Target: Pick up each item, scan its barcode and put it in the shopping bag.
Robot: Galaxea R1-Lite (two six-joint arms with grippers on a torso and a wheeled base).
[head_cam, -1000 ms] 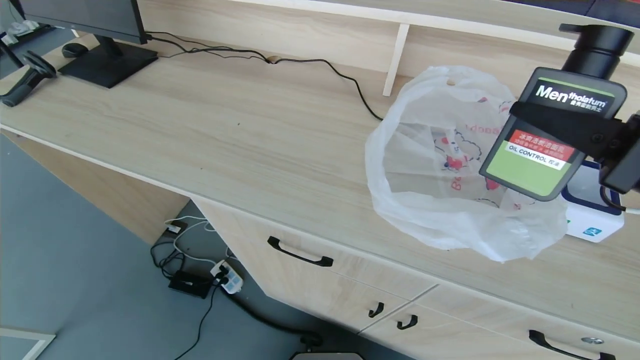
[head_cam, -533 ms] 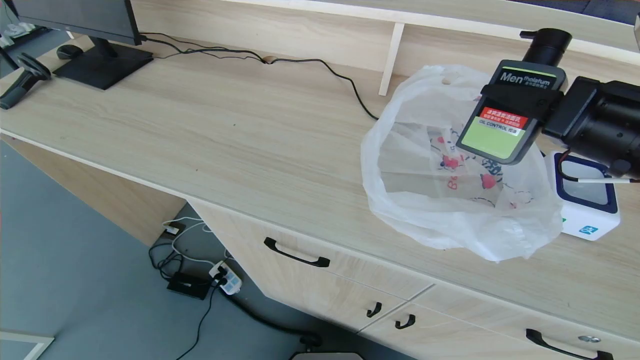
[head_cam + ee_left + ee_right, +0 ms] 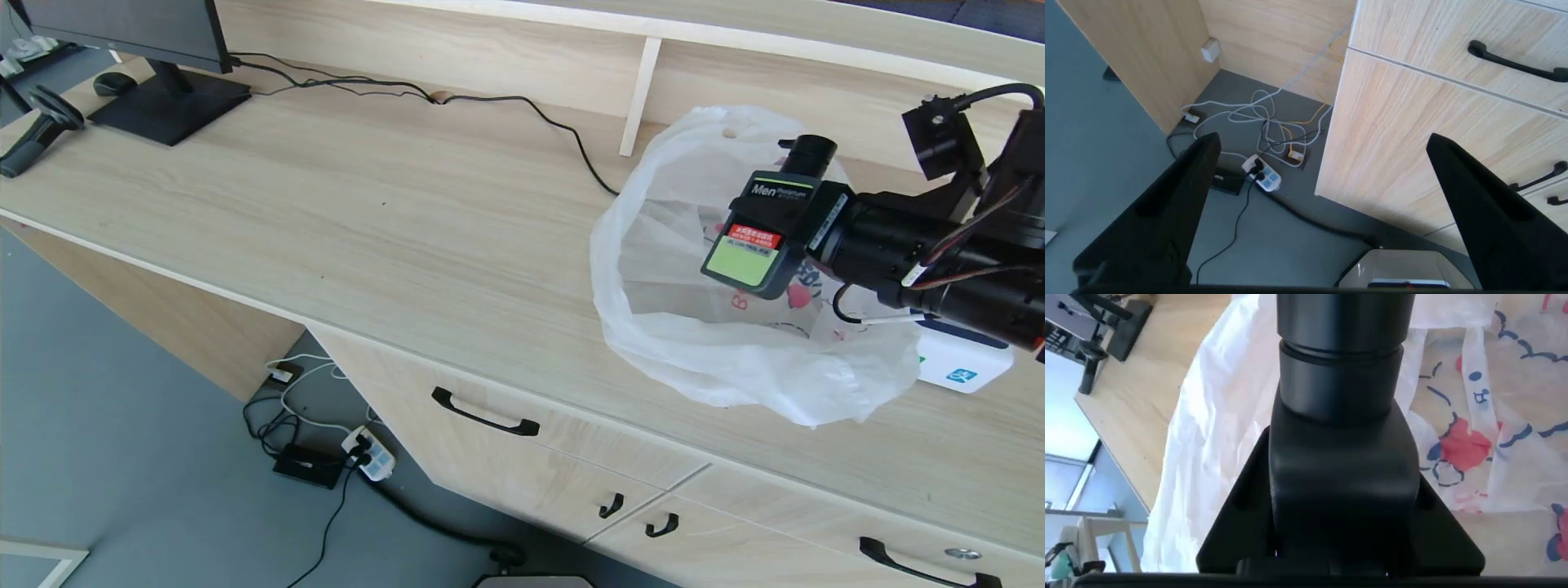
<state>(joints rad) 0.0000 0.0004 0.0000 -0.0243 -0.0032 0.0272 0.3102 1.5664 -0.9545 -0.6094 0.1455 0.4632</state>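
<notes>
My right gripper is shut on a black bottle with a green and red label and a black cap. It holds the bottle over the open mouth of the white plastic shopping bag, which lies on the wooden counter. In the right wrist view the bottle fills the middle, with the bag and its red and blue print spread below it. My left gripper hangs open over the floor beside the cabinet, its dark fingers wide apart and holding nothing.
A white scanner box stands just right of the bag, partly behind my right arm. A black cable runs along the counter's back. A monitor stand and a handheld scanner sit at the far left. Drawers lie below the counter edge.
My right arm has carried the bottle left and down, from above the scanner box to over the bag's mouth. The camera shifted slightly at first.
</notes>
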